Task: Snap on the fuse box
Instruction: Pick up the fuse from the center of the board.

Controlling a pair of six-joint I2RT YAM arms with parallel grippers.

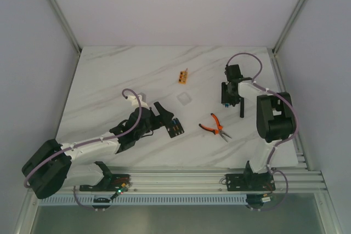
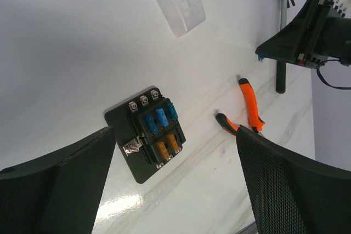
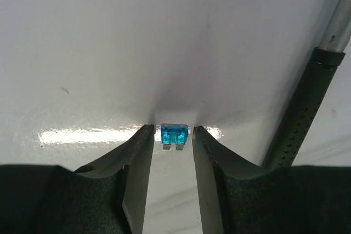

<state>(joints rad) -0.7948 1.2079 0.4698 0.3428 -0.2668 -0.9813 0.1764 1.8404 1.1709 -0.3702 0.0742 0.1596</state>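
Observation:
The fuse box [image 1: 175, 128] is a small black block with blue and amber fuses, lying flat on the white marble table. In the left wrist view the fuse box [image 2: 148, 132] lies just beyond my left gripper [image 2: 175, 190], near its left finger. The left gripper [image 1: 167, 120] is open and empty. My right gripper [image 1: 226, 101] is at the right of the table, tips down on the surface. In the right wrist view the right gripper [image 3: 171, 132] is narrowly open, with a small blue fuse [image 3: 175, 135] lying between its tips and a thin gap on each side.
A clear plastic cover [image 1: 185, 99] lies mid-table and also shows in the left wrist view [image 2: 179, 5]. A small orange block [image 1: 184, 75] sits behind it. Orange-handled pliers [image 1: 215, 126] lie right of the fuse box. A dark-handled tool [image 3: 307, 108] lies beside the right gripper.

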